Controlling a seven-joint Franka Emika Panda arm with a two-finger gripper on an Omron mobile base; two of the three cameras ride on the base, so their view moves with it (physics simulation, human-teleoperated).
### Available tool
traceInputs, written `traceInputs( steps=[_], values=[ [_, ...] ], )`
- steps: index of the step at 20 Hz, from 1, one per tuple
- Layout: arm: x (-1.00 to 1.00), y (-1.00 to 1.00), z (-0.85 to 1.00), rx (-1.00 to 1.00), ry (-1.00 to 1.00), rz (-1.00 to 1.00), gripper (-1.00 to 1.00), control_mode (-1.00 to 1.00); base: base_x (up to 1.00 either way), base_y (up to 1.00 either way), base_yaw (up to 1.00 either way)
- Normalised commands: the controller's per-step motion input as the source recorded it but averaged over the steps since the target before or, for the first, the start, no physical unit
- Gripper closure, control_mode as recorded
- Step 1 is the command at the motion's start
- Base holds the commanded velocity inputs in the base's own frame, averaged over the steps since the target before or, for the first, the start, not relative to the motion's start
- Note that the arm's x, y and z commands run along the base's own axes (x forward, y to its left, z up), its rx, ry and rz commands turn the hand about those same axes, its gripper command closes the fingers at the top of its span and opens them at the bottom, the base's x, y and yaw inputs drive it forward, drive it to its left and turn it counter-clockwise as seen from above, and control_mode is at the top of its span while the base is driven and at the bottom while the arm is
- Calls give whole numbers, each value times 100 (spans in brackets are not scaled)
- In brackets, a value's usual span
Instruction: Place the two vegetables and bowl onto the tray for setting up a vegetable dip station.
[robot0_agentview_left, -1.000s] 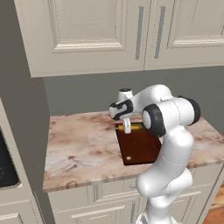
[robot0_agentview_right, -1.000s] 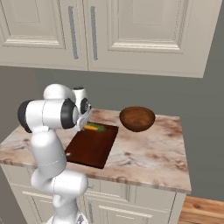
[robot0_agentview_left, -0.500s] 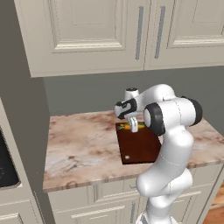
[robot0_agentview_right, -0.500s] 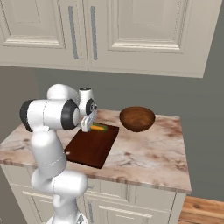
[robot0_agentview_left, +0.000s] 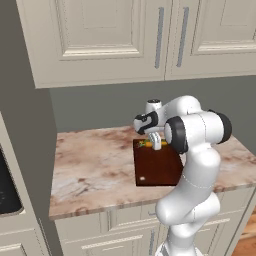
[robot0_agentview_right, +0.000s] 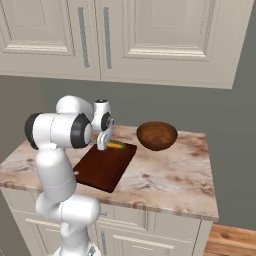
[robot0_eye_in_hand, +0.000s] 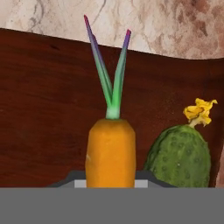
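The slim orange carrot (robot0_eye_in_hand: 110, 148), green top pointing away, stands between the fingers of my gripper (robot0_eye_in_hand: 110, 180), which is shut on it. It hangs low over the far end of the dark brown tray (robot0_agentview_left: 156, 170) (robot0_agentview_right: 102, 170) (robot0_eye_in_hand: 48, 109). The dark green cucumber (robot0_eye_in_hand: 180, 155), with a yellow flower tip, lies on the tray right beside the carrot (robot0_agentview_right: 116, 145). My gripper (robot0_agentview_left: 154, 141) (robot0_agentview_right: 102, 143) points down at that far end. The reddish-brown bowl (robot0_agentview_right: 156, 135) rests on the counter to the right of the tray, apart from it.
The marble counter (robot0_agentview_left: 95, 170) (robot0_agentview_right: 170, 177) stretches left of the tray and right past the bowl. A grey wall rises behind it, with cream cabinets (robot0_agentview_left: 115, 35) overhead. A dark stove edge (robot0_agentview_left: 7, 192) sits at the far left.
The gripper has carried the carrot to the right, ending low over the tray's far end beside the cucumber. The bowl has stayed put, but the tray has turned slightly.
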Motion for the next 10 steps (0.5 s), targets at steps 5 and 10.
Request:
traceInputs(
  steps=[5,10],
  values=[
    [0,0,0,0,0,0,-100,-100,0,0,0],
    [0,0,0,0,0,0,-100,-100,0,0,0]
  ],
)
